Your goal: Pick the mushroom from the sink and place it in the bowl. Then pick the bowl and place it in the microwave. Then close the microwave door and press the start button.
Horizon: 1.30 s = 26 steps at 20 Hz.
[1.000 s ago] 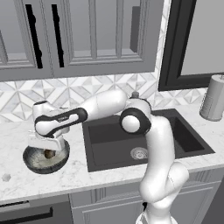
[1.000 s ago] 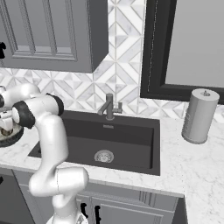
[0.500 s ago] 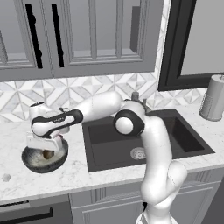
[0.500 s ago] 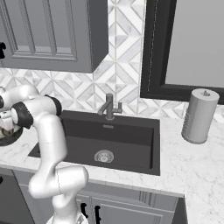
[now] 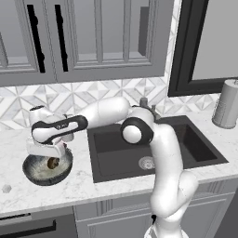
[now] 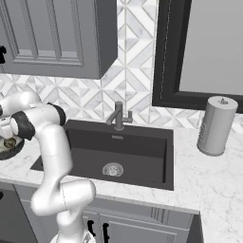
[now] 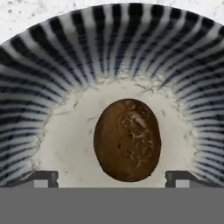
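The mushroom lies on the bowl's pale floor, long axis running 12 to 6 o'clock in the hand view. The gripper hangs over it, fingers spread wide, holding nothing.

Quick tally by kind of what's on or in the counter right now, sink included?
Bowl: 1
Mushroom, in the bowl: 1
Sink: 1
Faucet: 1
Paper towel roll: 1
Small grey bit on the counter: 1
Total: 6

bowl: rim cut off by hand view's edges | bowl in right base view: cut by left edge, arm partly hides it | mushroom: too small to tell
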{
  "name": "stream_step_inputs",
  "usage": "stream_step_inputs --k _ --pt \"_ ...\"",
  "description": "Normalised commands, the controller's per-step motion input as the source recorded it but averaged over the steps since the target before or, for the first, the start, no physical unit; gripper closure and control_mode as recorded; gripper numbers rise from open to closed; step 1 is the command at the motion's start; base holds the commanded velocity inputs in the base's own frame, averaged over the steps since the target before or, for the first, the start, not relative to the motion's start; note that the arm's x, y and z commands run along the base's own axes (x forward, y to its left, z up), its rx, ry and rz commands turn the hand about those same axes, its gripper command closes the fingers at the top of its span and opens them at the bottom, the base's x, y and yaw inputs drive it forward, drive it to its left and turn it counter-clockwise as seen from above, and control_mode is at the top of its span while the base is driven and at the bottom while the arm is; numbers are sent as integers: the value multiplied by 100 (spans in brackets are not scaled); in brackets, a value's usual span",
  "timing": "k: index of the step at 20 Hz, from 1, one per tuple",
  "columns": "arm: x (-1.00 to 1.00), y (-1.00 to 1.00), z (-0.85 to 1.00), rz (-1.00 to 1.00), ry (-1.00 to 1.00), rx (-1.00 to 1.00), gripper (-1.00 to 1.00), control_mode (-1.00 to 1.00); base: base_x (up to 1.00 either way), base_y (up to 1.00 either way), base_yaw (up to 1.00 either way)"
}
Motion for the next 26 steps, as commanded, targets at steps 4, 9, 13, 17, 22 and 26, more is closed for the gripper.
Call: stream_step_inputs --k 4,9,13,17,22,26 --pt "-28 -20 35 0 -12 5 -100 -100 0 0 0" --pt "-43 -49 17 0 -17 7 -100 -100 0 0 0" --pt "-32 -62 25 0 -9 11 -100 -100 0 0 0" --pt "-21 -62 31 0 0 13 -100 -100 0 0 0" --pt "-6 -49 28 0 7 8 -100 -100 0 0 0" --pt "0 -28 1 1 3 0 -100 -100 0 0 0"
